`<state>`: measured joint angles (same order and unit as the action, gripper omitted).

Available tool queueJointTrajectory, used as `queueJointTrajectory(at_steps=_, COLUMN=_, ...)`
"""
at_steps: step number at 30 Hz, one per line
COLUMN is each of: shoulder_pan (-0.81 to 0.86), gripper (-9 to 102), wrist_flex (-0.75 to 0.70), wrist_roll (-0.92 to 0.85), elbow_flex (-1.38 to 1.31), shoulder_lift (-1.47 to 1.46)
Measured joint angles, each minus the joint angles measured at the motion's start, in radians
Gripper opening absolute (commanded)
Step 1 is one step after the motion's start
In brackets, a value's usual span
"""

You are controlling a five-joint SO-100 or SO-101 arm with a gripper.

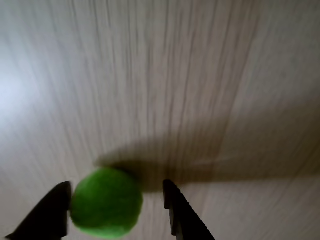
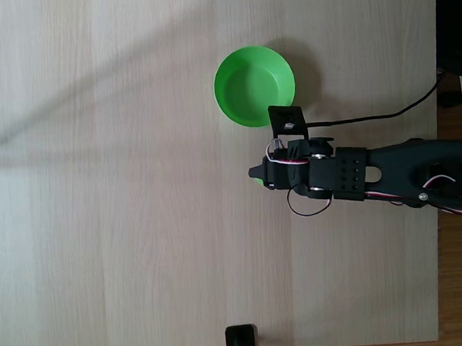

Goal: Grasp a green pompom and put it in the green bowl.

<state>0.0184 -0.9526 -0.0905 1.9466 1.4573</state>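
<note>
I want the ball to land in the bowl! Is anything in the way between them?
Nothing visible blocks it. The green pompom sits between the fingers of the tool, and in the fixed view only bare table lies between the tool and the green bowl.

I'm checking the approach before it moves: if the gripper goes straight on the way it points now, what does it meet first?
Probably the green pompom, already between the open fingers of the gripper, touching one; then the table.
</note>
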Motion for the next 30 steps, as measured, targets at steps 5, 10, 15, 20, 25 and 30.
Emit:
queueJointTrajectory(at_steps=5, shoulder_pan=0.0, gripper=16, wrist_flex=0.0, wrist_roll=0.0, elbow_flex=0.0, shoulder_lift=0.0)
queueJointTrajectory(at_steps=10, shoulder_pan=0.0, gripper=16, wrist_flex=0.0, wrist_roll=0.0, elbow_flex=0.0, shoulder_lift=0.0)
queueJointTrajectory(at_steps=15, shoulder_pan=0.0, gripper=9, wrist_flex=0.0, wrist_roll=0.0, elbow_flex=0.0, shoulder_lift=0.0)
queueJointTrajectory(at_steps=20, shoulder_pan=0.0, gripper=-1, wrist_flex=0.0, wrist_roll=-0.025, elbow_flex=0.0, shoulder_lift=0.0)
queueJointTrajectory(at_steps=25, shoulder_pan=0.0, gripper=0, wrist_flex=0.0, wrist_roll=-0.054, elbow_flex=0.0, shoulder_lift=0.0)
queueJointTrajectory(at_steps=30, shoulder_pan=0.003, gripper=0, wrist_flex=-0.008, wrist_roll=-0.054, elbow_flex=0.002, shoulder_lift=0.078)
